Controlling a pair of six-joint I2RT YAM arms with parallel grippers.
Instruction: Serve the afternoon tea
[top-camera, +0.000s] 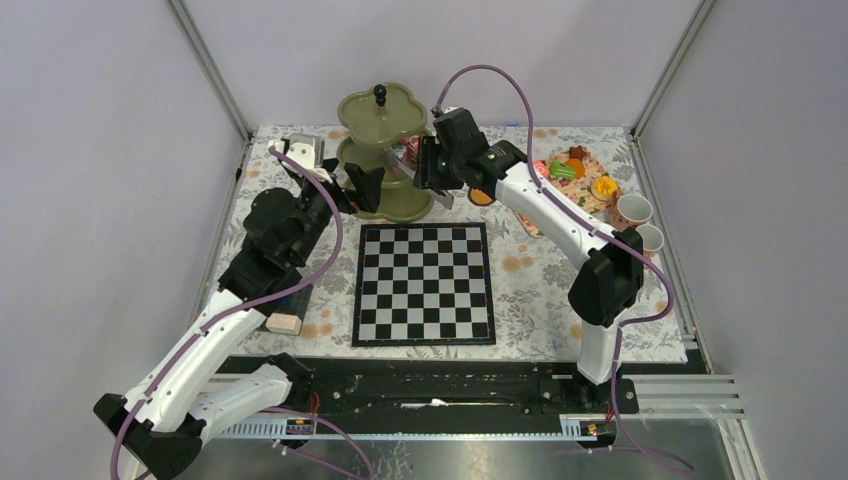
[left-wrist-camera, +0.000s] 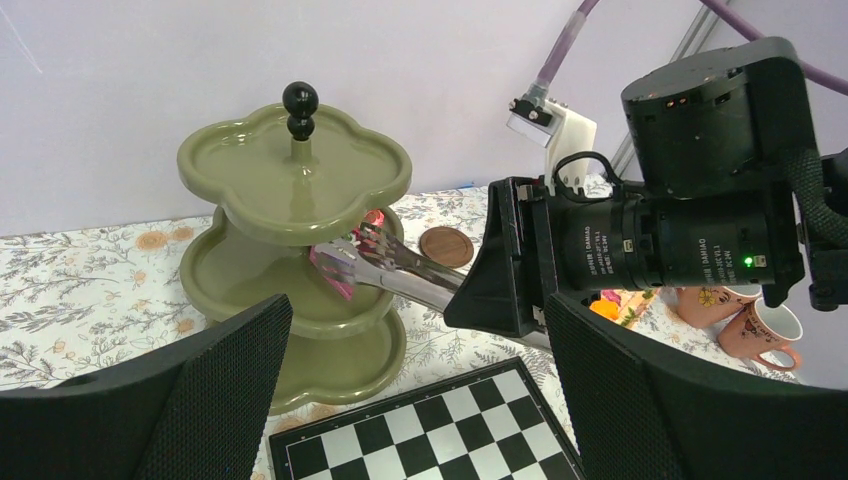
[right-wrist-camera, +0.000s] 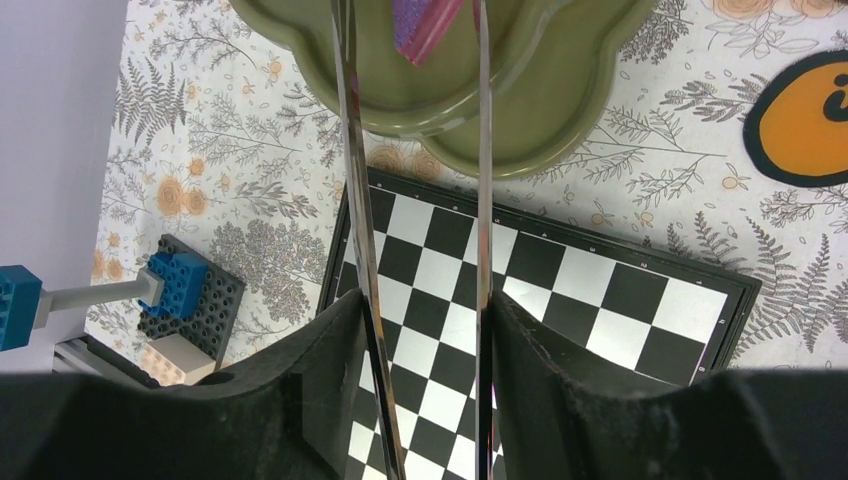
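Pink pastry (left-wrist-camera: 335, 272) and right hand (right-wrist-camera: 425, 310): metal tongs (right-wrist-camera: 352, 200) are pinched by the hand, their parted tips flanking the pastry on the middle tier of the green stand (left-wrist-camera: 300, 170). The left hand (top-camera: 365, 188) is held spread near the stand.

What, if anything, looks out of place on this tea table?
The chessboard lying mid-table and the building blocks to its left don't suit a tea setting. Otherwise nothing looks spilled or toppled: the stand is upright, and the tongs reach its middle tier.
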